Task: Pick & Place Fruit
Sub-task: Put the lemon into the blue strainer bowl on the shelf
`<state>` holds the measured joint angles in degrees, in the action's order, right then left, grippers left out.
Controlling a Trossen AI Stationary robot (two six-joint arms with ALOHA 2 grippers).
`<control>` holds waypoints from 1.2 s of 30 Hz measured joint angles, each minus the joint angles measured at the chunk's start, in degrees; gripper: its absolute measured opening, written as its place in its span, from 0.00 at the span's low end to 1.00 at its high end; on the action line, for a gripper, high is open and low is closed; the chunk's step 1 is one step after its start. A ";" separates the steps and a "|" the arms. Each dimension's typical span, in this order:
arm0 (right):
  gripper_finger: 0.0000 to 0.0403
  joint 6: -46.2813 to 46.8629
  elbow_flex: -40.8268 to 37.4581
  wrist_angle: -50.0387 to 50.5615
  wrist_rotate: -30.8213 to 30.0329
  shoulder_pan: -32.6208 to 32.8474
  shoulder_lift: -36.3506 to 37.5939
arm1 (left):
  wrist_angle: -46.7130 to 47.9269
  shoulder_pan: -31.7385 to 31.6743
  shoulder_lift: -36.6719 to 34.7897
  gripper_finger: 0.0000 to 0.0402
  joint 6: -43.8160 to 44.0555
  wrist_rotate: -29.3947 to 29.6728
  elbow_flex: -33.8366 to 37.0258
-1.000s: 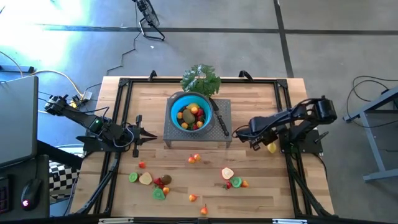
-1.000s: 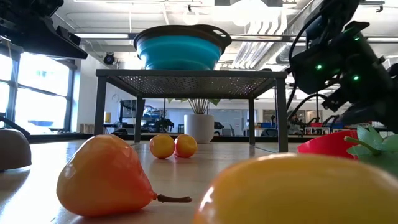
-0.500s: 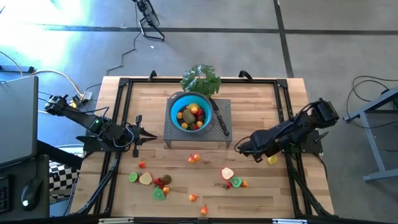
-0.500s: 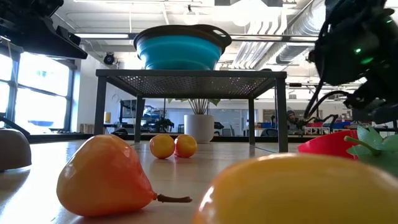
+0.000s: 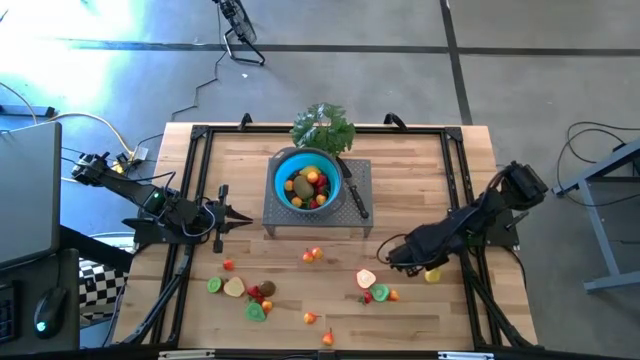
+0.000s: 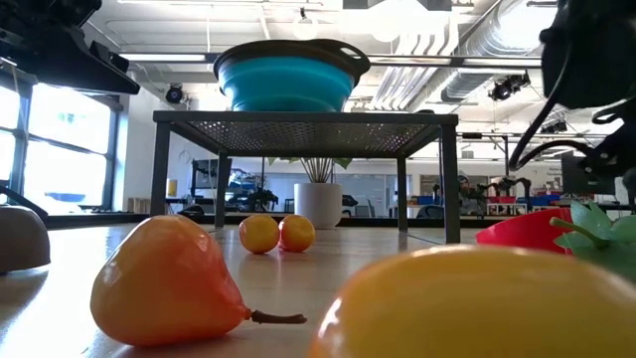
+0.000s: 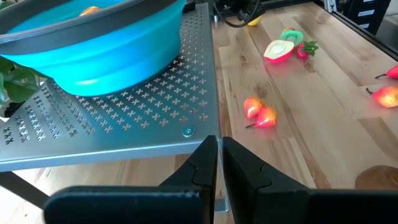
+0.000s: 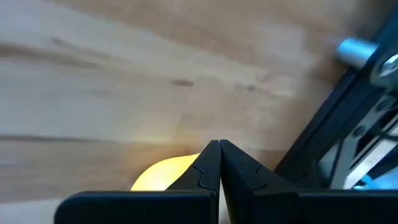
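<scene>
So several fruits lay in the blue bowl [image 5: 307,183], many scattered fruits [image 5: 366,279] remained; right gripper [image 5: 393,260] was closed, empty.

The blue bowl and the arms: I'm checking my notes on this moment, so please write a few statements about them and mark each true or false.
1. The blue bowl sits on a metal stand. True.
2. The bowl is empty. False: it holds several fruits.
3. The right gripper is shut. True.
4. The right gripper holds a fruit. False: it is shut on nothing, with a yellow fruit on the table beside the arm.
5. The left gripper is over the bowl. False: it is left of the stand.
</scene>
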<state>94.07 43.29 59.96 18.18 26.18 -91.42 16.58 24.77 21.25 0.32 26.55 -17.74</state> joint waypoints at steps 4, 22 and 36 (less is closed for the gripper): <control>0.01 3.32 0.00 -2.47 0.69 2.08 0.00 | 0.00 0.00 0.00 0.05 0.02 0.00 0.00; 0.01 15.52 0.02 -13.34 0.99 6.87 0.00 | 0.00 0.00 0.00 0.05 0.02 0.02 0.00; 0.01 20.15 0.15 -16.45 -1.40 8.60 0.09 | 0.02 0.00 -0.02 0.05 0.02 0.02 0.00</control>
<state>114.22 43.44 43.51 16.78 34.79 -91.32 16.60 24.77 21.23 0.34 26.57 -17.74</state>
